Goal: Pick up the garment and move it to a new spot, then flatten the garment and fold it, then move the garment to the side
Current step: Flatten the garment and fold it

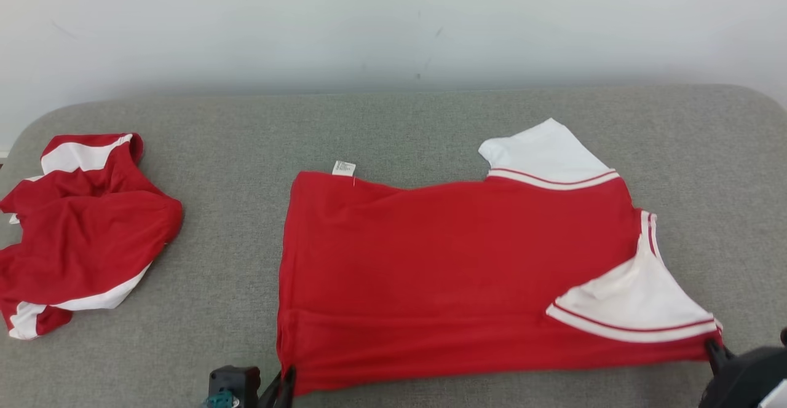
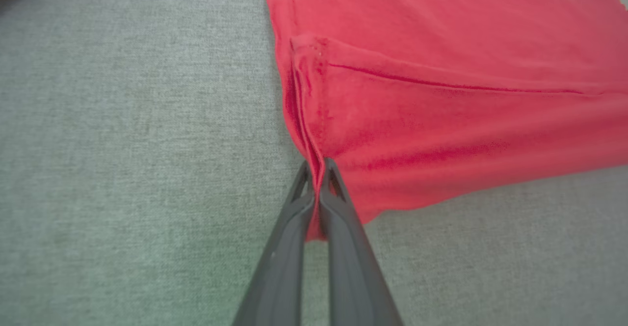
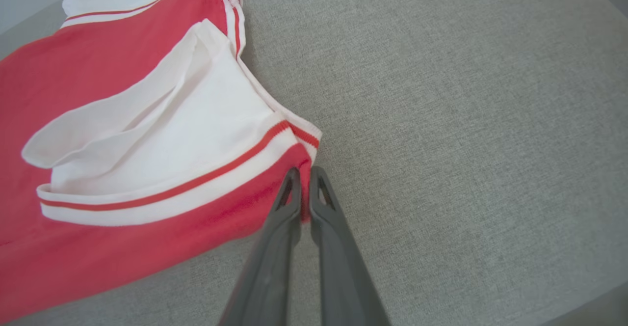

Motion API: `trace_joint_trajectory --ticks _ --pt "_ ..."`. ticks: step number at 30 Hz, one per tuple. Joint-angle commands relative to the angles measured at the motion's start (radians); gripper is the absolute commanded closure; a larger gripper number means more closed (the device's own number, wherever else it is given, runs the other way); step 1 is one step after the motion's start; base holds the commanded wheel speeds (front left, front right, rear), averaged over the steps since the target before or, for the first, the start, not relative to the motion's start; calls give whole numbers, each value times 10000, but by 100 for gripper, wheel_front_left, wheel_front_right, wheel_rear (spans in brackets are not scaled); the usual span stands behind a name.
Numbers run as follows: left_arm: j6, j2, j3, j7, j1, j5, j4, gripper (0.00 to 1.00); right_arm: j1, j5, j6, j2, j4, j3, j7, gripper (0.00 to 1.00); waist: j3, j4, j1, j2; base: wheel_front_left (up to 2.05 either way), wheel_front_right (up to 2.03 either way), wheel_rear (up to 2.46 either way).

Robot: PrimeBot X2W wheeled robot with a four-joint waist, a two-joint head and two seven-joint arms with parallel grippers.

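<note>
The red short-sleeved shirt [image 1: 455,260] of soft knit cloth is lying spread out on the grey woven padded surface [image 1: 393,119], a little right of centre, with its hem towards the robot's left. The left gripper [image 2: 318,169] is pinching the near hem corner, jaws clamped on a bunched ridge of red cloth. The right gripper [image 3: 304,174] is nipping the near corner at the shoulder end, just beside the near white sleeve [image 3: 162,134], jaws closed on a thin edge. That right-hand hold is looking shallow, taken at the very fingertips, so the cloth is likely risking a slip as soon as it is being lifted or stretched. The near sleeve is lying doubled over the body with a loose flap, which could be getting trapped as a crease inside the fold. Uneven lifting by the two arms could be skewing the edge. Moving the shirt leftward could be dragging it into the crumpled red-and-white garment [image 1: 86,230], now well apart. Counting: two garments, two grippers, two white sleeves on the spread shirt including the far white sleeve [image 1: 547,150], and one small white care label [image 1: 344,168] at the far hem corner.
</note>
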State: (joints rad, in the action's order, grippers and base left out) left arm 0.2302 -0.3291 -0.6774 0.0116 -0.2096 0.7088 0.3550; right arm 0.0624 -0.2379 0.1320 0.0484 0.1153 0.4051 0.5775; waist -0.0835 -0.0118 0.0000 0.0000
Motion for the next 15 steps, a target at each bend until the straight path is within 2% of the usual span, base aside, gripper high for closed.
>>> trace_joint_trajectory --ticks 1,7,8,9,10,15 --pt "149 -185 32 -67 310 54 -159 100 -384 -106 -23 36 -205 89 117 100 54 40 0 0 0 0 0" --pt "379 -367 18 -504 772 311 -506 100 -986 -405 -23 38 -149 -116 200 100 8 80 0 0 0 0 0" --pt "421 -379 13 -573 830 334 -541 82 -1033 -368 -23 37 -108 -143 155 87 0 79 0 0 0 0 0" --pt "460 -379 14 -627 893 376 -571 52 -1086 -300 -23 33 -40 -185 135 54 -6 78 0 0 0 0 0" --pt "477 -364 29 -673 942 435 -595 0 -1086 -284 -23 35 17 -187 125 0 -10 77 0 0 0 0 0" --pt "667 -431 128 -748 905 512 -853 0 -810 -96 -21 27 -107 -186 -85 0 -13 34 0 0 0 0 0"
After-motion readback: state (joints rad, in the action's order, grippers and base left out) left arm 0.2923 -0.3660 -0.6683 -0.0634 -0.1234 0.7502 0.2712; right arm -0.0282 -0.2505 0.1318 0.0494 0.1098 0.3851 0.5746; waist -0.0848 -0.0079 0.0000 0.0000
